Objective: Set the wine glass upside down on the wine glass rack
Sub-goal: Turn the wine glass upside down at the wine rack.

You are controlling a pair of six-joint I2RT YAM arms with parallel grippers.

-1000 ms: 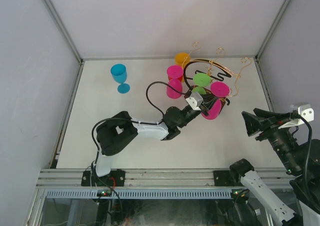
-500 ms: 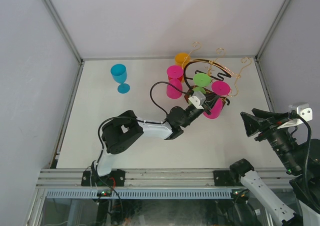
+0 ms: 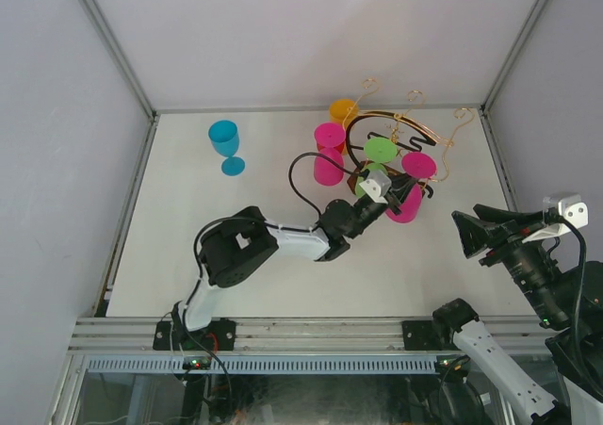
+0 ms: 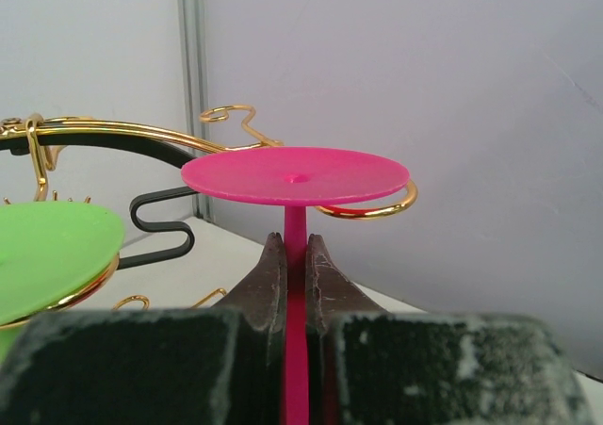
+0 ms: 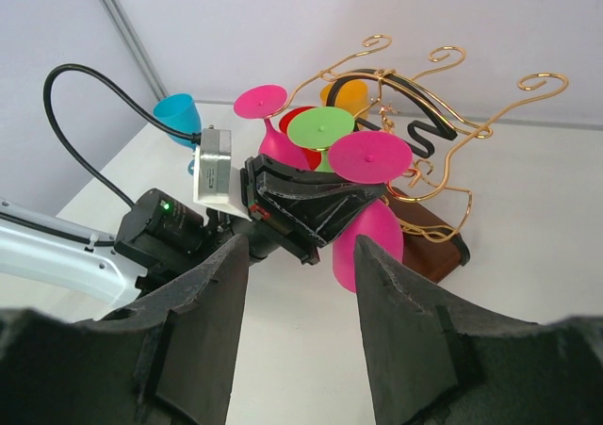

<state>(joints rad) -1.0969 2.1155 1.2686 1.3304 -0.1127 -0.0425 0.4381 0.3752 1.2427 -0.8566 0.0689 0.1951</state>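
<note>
An upside-down magenta wine glass (image 4: pixel 295 175) has its stem pinched between the fingers of my left gripper (image 4: pixel 295 241), which is shut on it. Its round foot lies level just over a curled gold arm (image 4: pixel 367 210) of the wine glass rack (image 3: pixel 443 147). I cannot tell whether the foot touches the arm. In the top view the left gripper (image 3: pixel 400 187) reaches into the rack and the glass bowl (image 3: pixel 405 206) hangs below. My right gripper (image 5: pixel 300 241) stands open with nothing between its fingers. It is off to the right (image 3: pixel 468 234), facing the rack's wooden base (image 5: pixel 429 246).
A green-footed glass (image 3: pixel 382 149), another magenta glass (image 3: pixel 329 152) and an orange one (image 3: pixel 343 110) hang on the rack. A blue glass (image 3: pixel 225 142) stands upright at the far left of the table. The left arm's black cable (image 3: pixel 297 166) loops beside the rack.
The left arm has moved a little down and right, carrying the magenta glass with it. The right arm has barely moved.
</note>
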